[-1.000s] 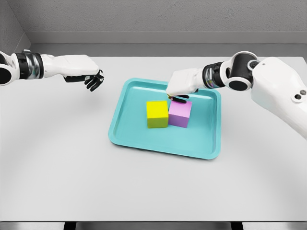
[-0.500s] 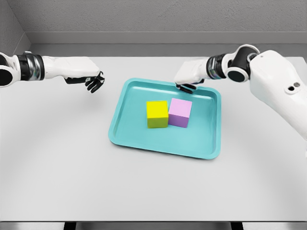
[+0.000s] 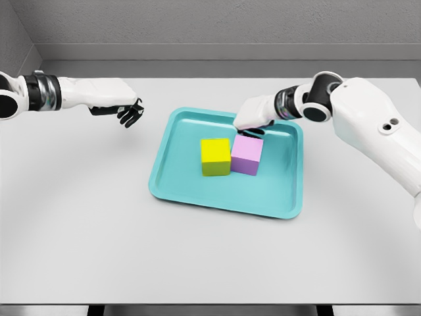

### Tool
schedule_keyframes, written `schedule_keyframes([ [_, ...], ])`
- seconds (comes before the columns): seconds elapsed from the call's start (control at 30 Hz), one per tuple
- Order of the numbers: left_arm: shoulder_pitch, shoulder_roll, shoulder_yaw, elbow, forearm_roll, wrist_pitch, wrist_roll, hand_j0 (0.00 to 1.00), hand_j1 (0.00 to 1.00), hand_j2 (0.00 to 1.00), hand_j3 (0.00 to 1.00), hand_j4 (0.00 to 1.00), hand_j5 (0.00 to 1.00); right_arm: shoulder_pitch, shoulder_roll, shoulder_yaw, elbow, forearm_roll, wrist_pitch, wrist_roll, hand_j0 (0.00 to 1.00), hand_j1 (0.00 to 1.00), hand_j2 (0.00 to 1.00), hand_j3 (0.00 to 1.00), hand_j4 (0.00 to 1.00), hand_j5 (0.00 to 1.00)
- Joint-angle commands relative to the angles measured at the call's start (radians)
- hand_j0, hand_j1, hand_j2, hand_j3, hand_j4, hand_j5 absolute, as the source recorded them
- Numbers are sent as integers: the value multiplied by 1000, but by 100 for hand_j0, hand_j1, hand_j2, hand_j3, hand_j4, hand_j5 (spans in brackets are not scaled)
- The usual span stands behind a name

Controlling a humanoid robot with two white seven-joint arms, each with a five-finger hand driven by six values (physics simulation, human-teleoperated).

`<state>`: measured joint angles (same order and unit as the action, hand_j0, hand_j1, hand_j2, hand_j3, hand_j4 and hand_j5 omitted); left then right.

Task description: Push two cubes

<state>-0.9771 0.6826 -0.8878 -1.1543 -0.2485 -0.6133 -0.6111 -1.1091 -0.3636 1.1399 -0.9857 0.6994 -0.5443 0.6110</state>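
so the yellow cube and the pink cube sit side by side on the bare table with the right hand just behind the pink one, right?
Not quite. The yellow cube and pink cube sit side by side inside the shallow teal tray, not on the bare table. The head view shows this, with the right hand just behind the pink cube.

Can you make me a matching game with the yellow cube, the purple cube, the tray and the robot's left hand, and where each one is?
Things:
1. yellow cube
2. purple cube
3. tray
4. left hand

Places:
A. flat on the grey table
B. in the air left of the tray
C. nearest the right hand
D. the left spot in the tray

Pairs: 1-D, 2-C, 3-A, 4-B
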Motion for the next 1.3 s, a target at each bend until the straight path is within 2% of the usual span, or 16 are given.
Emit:
schedule_keyframes([
  [0.0, 0, 2, 1, 2, 5, 2, 0, 8, 8, 8, 8, 8, 8, 0, 0, 0, -18, -6, -14, 0, 0, 0, 0, 0, 0, 0],
  [0.17, 2, 0, 1, 1, 5, 2, 0, 8, 8, 8, 8, 8, 8, 0, -1, 1, -34, -11, -45, 0, 0, 0, 0, 0, 0, 0],
  [0.5, 2, 0, 1, -1, 5, 2, 0, 8, 8, 8, 8, 8, 8, 0, -3, -9, -56, -14, -33, 0, 0, 0, 0, 0, 0, 0],
  [0.57, 2, -1, 1, -1, 5, 2, 0, 8, 8, 8, 8, 8, 8, -2, -3, -49, -50, -18, -5, 0, 0, 0, 0, 0, 0, 0],
  [0.7, 3, -1, 1, -1, 5, 2, 0, 8, 8, 8, 8, 8, 8, -5, -9, -195, -47, -20, 63, 0, 0, 0, 0, 0, 0, 0],
  [0.73, 5, 0, 1, -1, 5, 2, 0, 8, 8, 8, 8, 8, 8, 3, -27, -284, -50, -23, 50, 0, 0, 0, 0, 0, 0, 0],
  [0.77, 6, 0, 1, -1, 5, 2, 0, 8, 8, 8, 8, 8, 8, 9, -75, -348, -53, -34, -23, 0, 0, 0, 0, 0, 0, 0],
  [0.8, 6, 0, 1, 1, 5, 2, 0, 9, 9, 9, 9, 9, 9, 28, -136, -399, -54, -133, -67, 0, 0, 0, 0, 0, 0, 0],
  [0.83, 5, 0, 4, 10, 9, 2, 0, 29, 29, 29, 29, 29, 29, 60, -254, -456, -53, -300, -67, 0, 0, 0, 0, 0, 0, 0],
  [0.87, 5, -1, 6, 28, 29, 2, 0, 100, 100, 100, 100, 100, 100, 89, -337, -463, -54, -357, -67, 0, 45, 45, 45, 45, 45, 45],
  [0.9, 5, -3, 4, 57, 31, 2, 0, 100, 100, 100, 100, 100, 100, 118, -394, -477, -57, -370, -67, 0, 100, 100, 100, 100, 100, 100],
  [1.0, 3, -3, 4, 71, 32, 2, 0, 100, 100, 100, 100, 100, 100, 192, -437, -474, -57, -370, -67, 0, 100, 100, 100, 100, 100, 100],
  [1.1, 3, -3, 4, 71, 31, 2, 0, 100, 100, 100, 100, 100, 100, 210, -440, -462, -91, -367, -67, 0, 100, 100, 100, 100, 100, 100],
  [1.27, 3, -1, 6, 73, 32, 2, 0, 100, 100, 100, 100, 100, 100, 225, -442, -462, -103, -365, -67, 0, 100, 100, 100, 100, 100, 100],
])
